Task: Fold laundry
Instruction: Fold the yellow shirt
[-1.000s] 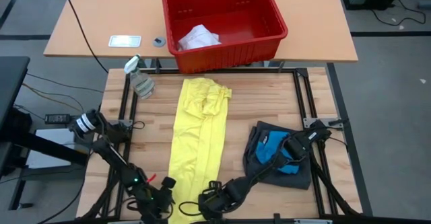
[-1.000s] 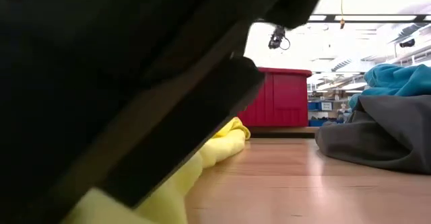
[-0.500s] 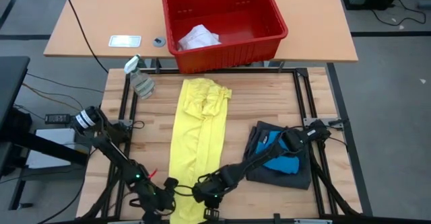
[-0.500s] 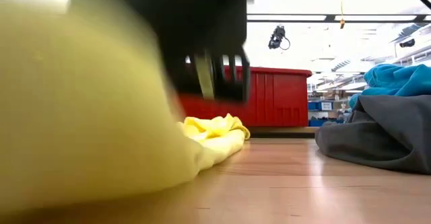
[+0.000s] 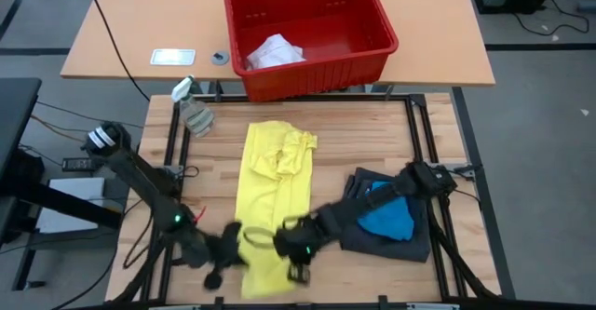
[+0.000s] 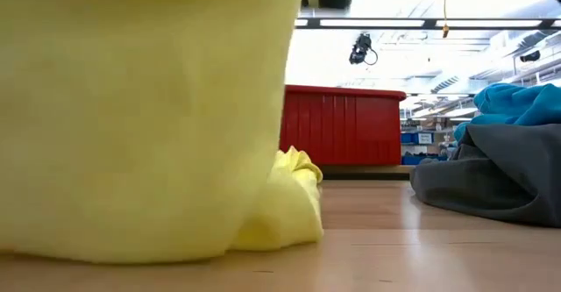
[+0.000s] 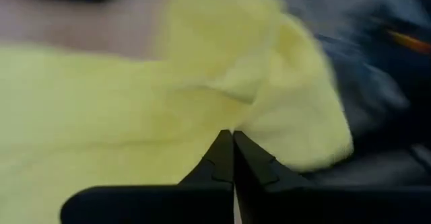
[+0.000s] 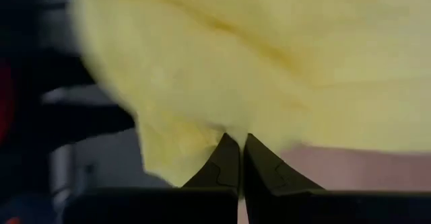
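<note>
Both grippers have pulled the near end of the yellow shirt (image 5: 270, 208) up and away from the table edge. Left gripper (image 5: 228, 245) pinches its left corner tight. Right gripper (image 5: 291, 245) pinches the right corner. Dark grey shorts (image 5: 410, 240) lie to the right.

L arm: reaches in from table's left edge, low at near edge | left gripper (image 5: 226, 247): fingers pinched together on yellow shirt (image 5: 270, 194) | R arm: stretched in from right side | right gripper (image 5: 291, 247): clamped on same shirt
</note>
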`<action>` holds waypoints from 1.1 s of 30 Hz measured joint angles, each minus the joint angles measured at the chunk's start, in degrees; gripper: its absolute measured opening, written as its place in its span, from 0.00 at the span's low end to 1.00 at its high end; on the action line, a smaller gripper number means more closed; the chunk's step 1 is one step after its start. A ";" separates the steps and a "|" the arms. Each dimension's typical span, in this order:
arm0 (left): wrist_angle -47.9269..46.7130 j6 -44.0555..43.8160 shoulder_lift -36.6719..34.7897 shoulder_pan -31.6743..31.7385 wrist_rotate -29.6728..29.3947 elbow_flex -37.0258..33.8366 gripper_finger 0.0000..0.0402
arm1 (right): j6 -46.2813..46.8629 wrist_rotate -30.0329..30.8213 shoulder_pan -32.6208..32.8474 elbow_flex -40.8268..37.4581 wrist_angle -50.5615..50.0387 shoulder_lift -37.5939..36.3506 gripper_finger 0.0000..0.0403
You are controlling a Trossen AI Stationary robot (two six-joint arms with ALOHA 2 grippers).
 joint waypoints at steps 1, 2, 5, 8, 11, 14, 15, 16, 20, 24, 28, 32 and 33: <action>-4.25 -3.62 -1.18 1.41 -2.64 0.00 0.00 | 0.35 1.68 -1.36 -0.08 -2.32 0.00 0.02; -8.78 -6.90 -2.10 3.07 -4.14 0.00 0.00 | 0.43 3.26 -2.90 -0.09 -4.37 0.00 0.02; -21.33 -11.41 -3.58 8.65 -4.81 -0.02 0.00 | -0.38 4.71 -8.07 -0.38 -7.35 0.02 0.02; -26.74 -9.09 -3.42 15.12 -4.39 -0.29 0.00 | -0.91 3.92 -13.46 -4.13 -5.29 0.07 0.02; -26.21 -8.63 -3.40 21.65 -3.21 -2.29 0.00 | -0.33 3.96 -17.93 -7.25 -5.19 0.37 0.06; -27.04 -9.26 -3.43 27.66 -2.84 -3.85 0.05 | 0.38 4.61 -20.87 -9.41 -5.69 0.20 0.18; -27.73 -10.46 -3.43 29.46 -1.78 -4.01 0.08 | 0.28 5.69 -21.53 -9.67 -6.04 0.22 0.22; -28.37 -11.17 -3.43 31.14 -0.71 -4.06 0.11 | 0.17 7.01 -22.00 -9.73 -6.12 0.26 0.26; -28.86 -9.42 -3.54 35.15 5.21 -4.09 0.25 | 1.85 12.62 -22.80 -9.65 -5.83 -0.16 0.40; -28.81 -6.36 -5.97 35.43 8.49 -4.11 0.36 | 1.98 15.48 -22.13 -9.64 -5.83 -0.88 0.46; -29.03 -4.81 -10.43 32.94 8.47 -4.10 0.43 | -0.71 16.45 -18.11 -9.62 -4.87 -1.63 0.46; -30.23 -1.37 -15.09 28.39 8.37 -4.09 0.46 | -2.87 16.46 -12.48 -9.62 -3.08 -1.71 0.46; -30.15 -0.59 -15.85 26.85 8.33 -4.09 0.47 | -3.37 16.47 -10.88 -9.62 -1.96 -1.73 0.46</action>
